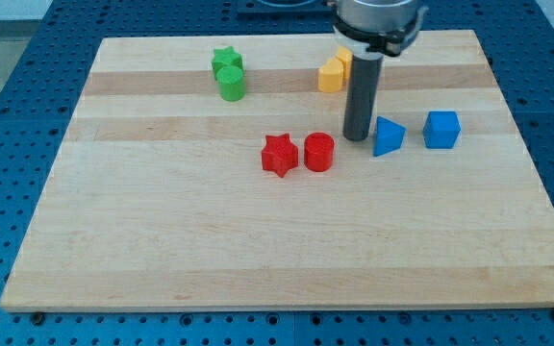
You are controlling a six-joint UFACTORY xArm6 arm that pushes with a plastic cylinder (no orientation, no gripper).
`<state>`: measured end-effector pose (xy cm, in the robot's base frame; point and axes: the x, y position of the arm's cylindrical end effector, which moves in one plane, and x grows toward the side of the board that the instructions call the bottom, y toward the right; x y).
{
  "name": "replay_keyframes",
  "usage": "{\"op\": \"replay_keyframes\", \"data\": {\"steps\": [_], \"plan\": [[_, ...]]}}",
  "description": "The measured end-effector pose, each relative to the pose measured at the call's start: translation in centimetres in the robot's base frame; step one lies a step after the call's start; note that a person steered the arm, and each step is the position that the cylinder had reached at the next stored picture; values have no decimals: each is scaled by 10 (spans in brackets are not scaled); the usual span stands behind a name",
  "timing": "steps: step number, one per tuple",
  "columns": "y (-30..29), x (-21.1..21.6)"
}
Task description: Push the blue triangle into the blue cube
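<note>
Your tool's tip [358, 137], a bare rod holding nothing, is touching the blue triangle [388, 135] right of the tabletop's [258, 250] centre; an off-centre push risks it pivoting past the blue cube [441, 129].

Single cam, high front angle, looks down on whole board [258, 259].

My tip [358, 137] just left of blue triangle [388, 136]; small gap to blue cube [441, 129], nothing between; red cylinder [318, 152] and red star [279, 154] crowd view's left (yellow blocks [334, 72] behind rod).
</note>
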<state>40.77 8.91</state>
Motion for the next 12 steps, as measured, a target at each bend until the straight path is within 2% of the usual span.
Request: {"op": "replay_keyframes", "data": {"steps": [4, 5, 8, 9, 10, 11, 12], "plan": [[55, -2], [44, 1], [-35, 70], [-38, 70], [8, 66], [26, 24], [26, 15]]}}
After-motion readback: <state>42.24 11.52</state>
